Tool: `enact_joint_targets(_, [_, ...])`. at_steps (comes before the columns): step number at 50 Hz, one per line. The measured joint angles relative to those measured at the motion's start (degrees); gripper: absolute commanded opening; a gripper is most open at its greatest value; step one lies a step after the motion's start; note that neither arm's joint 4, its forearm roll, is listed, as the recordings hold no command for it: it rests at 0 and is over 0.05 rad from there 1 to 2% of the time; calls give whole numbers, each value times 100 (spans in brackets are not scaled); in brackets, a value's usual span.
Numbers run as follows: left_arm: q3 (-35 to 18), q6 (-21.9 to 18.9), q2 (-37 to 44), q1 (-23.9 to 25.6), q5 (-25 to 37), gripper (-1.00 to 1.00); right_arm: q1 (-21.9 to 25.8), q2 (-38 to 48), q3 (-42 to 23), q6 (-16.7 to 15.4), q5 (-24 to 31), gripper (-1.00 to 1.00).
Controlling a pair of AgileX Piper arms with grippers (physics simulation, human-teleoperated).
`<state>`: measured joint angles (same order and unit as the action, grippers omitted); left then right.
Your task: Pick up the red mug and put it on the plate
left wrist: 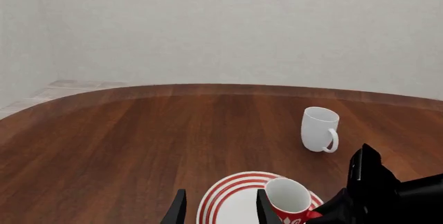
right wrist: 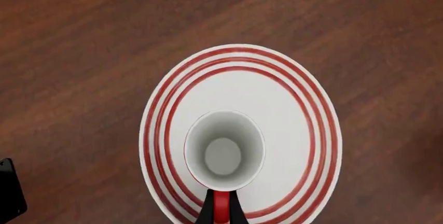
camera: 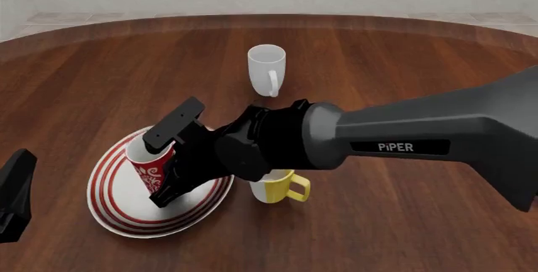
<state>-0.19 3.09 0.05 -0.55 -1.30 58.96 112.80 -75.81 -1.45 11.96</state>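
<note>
Dark wood table [camera: 404, 221], pale wall behind. I see my right gripper [camera: 164, 158] clamped on the handle of the red mug [camera: 150, 165], mug upright over the plate [camera: 113, 212]'s middle. Left gripper [left wrist: 218, 208] hangs spread, holding nothing. White mug [camera: 267, 67] farther back; yellow mug [camera: 281, 189] just beside the plate.
</note>
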Motion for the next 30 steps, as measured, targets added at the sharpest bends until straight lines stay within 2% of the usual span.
enact_joint_targets(30, [-10,26,1,-13,4,100,-30,108,-7,-62,-6,-100])
